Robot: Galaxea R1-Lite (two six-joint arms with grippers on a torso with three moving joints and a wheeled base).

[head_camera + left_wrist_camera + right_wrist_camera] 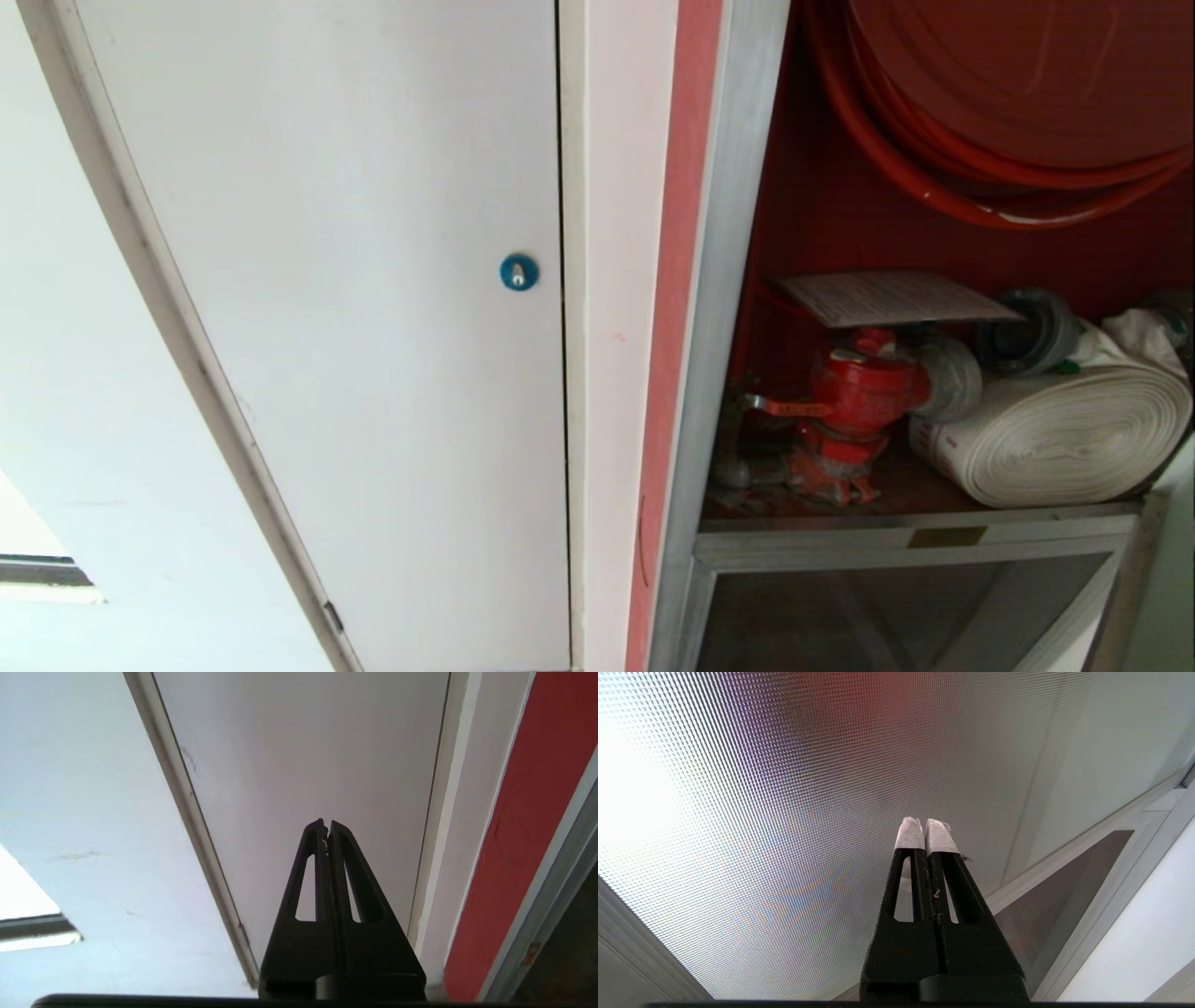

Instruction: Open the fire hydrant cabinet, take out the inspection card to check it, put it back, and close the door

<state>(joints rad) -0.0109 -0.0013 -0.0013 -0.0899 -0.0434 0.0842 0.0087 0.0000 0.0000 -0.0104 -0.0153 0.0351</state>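
Note:
The fire hydrant cabinet [724,280] stands open at the right of the head view, its red inside uncovered. The inspection card [892,297] lies flat on top of the red valve [854,401], under the red hose reel [1008,93] and beside the white rolled hose [1055,429]. The door is in view. Neither arm shows in the head view. My left gripper [326,823] is shut and empty, pointing at the plain white door [303,756]. My right gripper [923,823], with white-taped fingertips [909,835], is shut and empty close to a dotted glass panel [784,812].
The plain white door [355,327] with a blue round lock [518,272] fills the left of the head view. A red strip [681,280] separates it from the cabinet frame. A smaller glass door [887,607] sits below the cabinet shelf.

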